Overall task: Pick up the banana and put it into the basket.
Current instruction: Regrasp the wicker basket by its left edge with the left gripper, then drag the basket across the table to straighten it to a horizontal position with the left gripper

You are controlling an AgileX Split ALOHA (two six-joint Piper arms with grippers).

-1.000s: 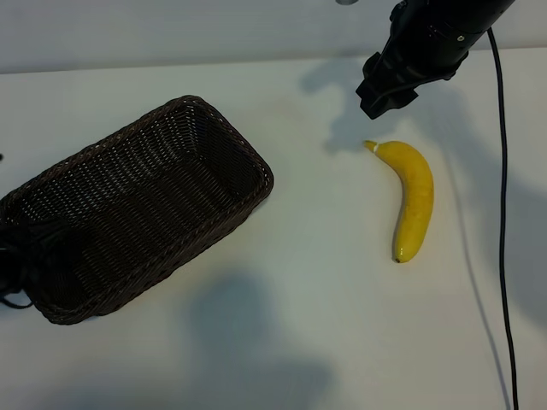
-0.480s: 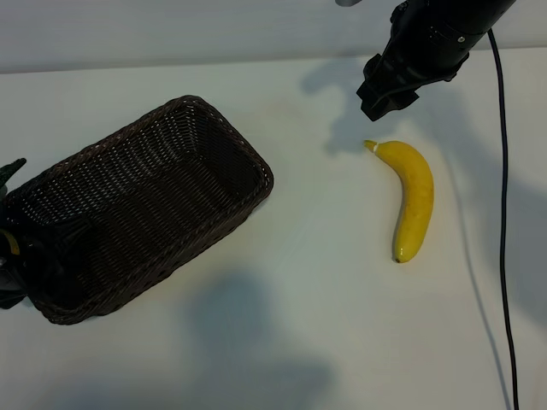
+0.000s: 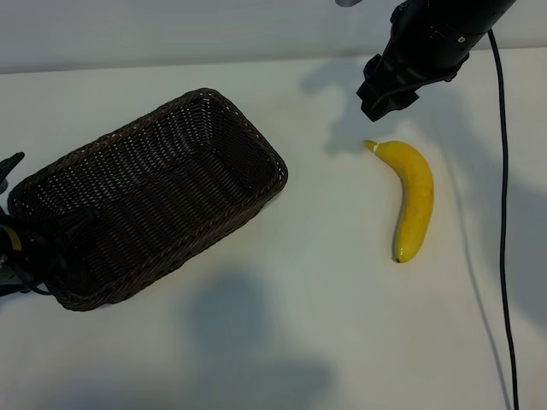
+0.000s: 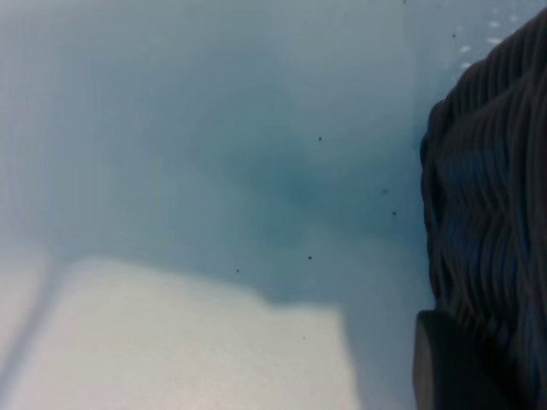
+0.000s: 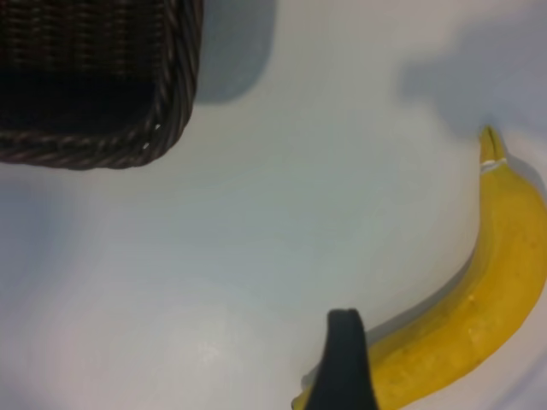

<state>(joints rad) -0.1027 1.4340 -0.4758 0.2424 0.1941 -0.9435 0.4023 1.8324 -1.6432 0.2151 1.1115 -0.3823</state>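
The yellow banana [image 3: 413, 198] lies on the white table at the right, its stem toward the back; the right wrist view shows the banana [image 5: 479, 316] too. My right gripper [image 3: 386, 101] hangs open just behind the stem end and holds nothing, with one dark finger [image 5: 345, 363] in front of the fruit. At the left, the dark-brown wicker basket [image 3: 256, 145] stands slanted and holds nothing. My left gripper [image 3: 38, 248] sits at the basket's near-left end, shut on its rim. One finger [image 4: 444, 367] presses against the woven wall [image 4: 487, 196].
A black cable [image 3: 502, 213] runs down the table's right side. Bare white table [image 3: 325, 282] separates basket and banana. The table's back edge meets a pale wall [image 3: 171, 34].
The left gripper came in at the basket's left end and closed on it. The basket shifted right and slightly back. The right arm and banana have not moved.
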